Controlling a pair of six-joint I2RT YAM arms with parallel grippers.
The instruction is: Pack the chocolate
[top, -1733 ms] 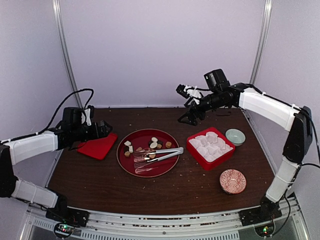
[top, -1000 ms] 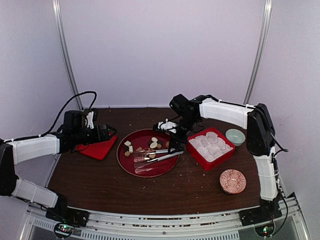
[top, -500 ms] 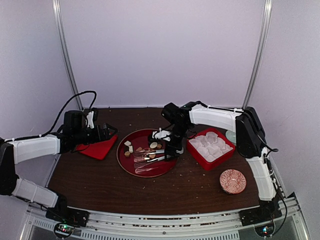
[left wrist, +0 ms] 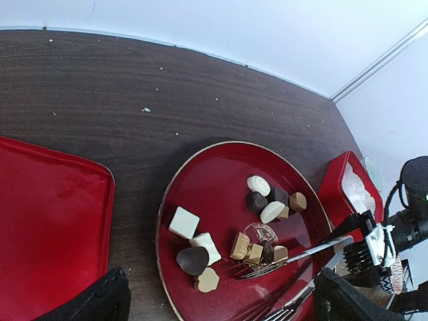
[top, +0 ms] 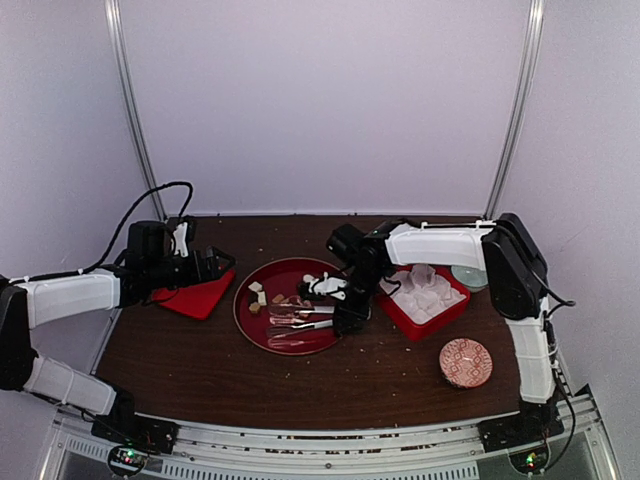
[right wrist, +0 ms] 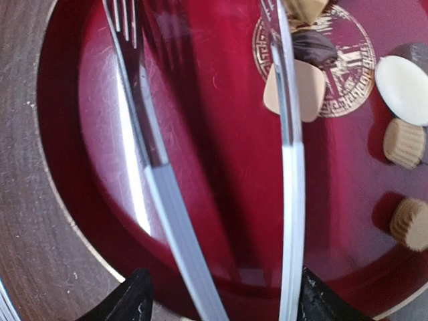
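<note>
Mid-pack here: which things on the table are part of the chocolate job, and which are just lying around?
Job: chocolates, tongs, round red plate, red box of paper cups.
Lying about: flat red tray, pale green bowl, patterned pink dish.
</note>
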